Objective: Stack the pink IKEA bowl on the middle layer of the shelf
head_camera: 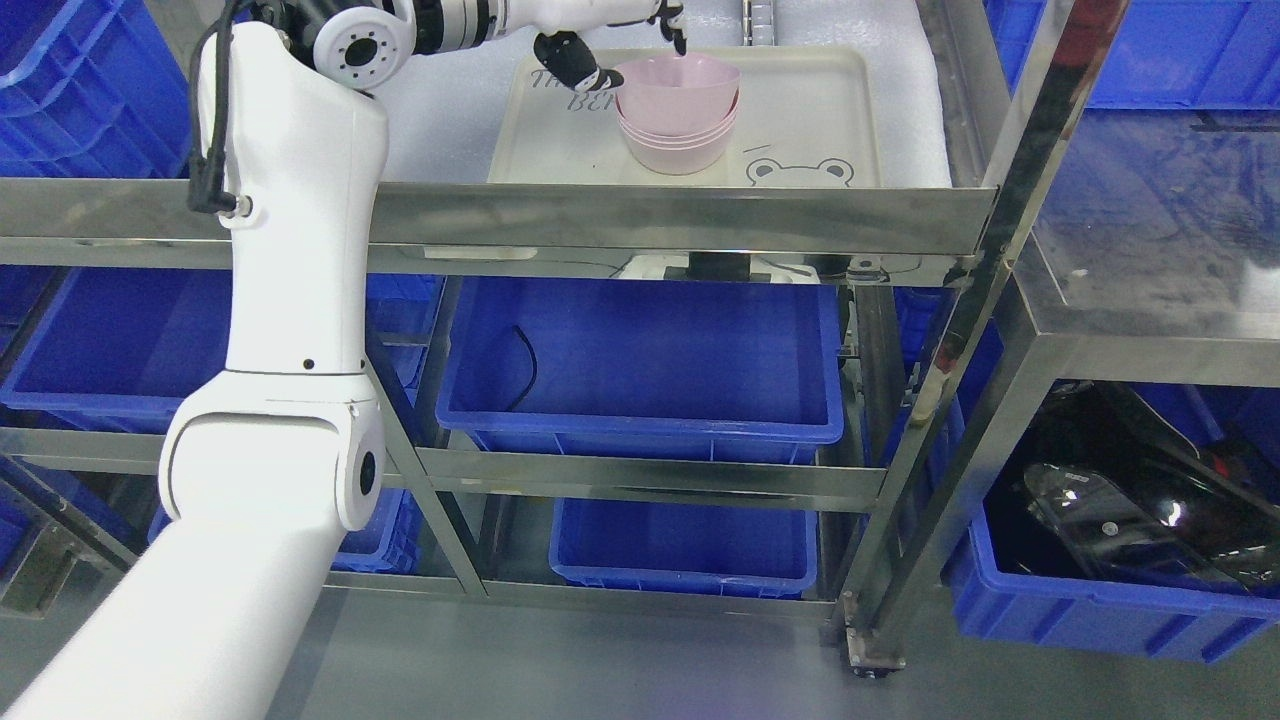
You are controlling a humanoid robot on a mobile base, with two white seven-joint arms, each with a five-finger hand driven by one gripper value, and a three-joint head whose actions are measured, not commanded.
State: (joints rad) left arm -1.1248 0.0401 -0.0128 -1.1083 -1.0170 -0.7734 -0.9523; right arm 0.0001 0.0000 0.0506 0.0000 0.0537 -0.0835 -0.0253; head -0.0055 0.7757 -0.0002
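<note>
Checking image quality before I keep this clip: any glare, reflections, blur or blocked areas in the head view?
Head view: sharp overall, even lighting. The steel shelf rail shows bright streaks and mirror reflections. The white left arm blocks much of the left side. The left robot hand at the pink bowls is partly cropped by the top edge. The glossy black object at lower right shows highlights and is hard to identify.

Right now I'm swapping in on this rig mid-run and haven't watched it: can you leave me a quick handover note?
Left hand: black fingers open at the rim of the top pink plastic bowl, at the far end of the extended white arm.
Right hand: not in view.
The bowl sits, slightly tilted, on a nested stack of pink bowls on the beige bear-print tray on the steel shelf.
Left: withdraw.
</note>
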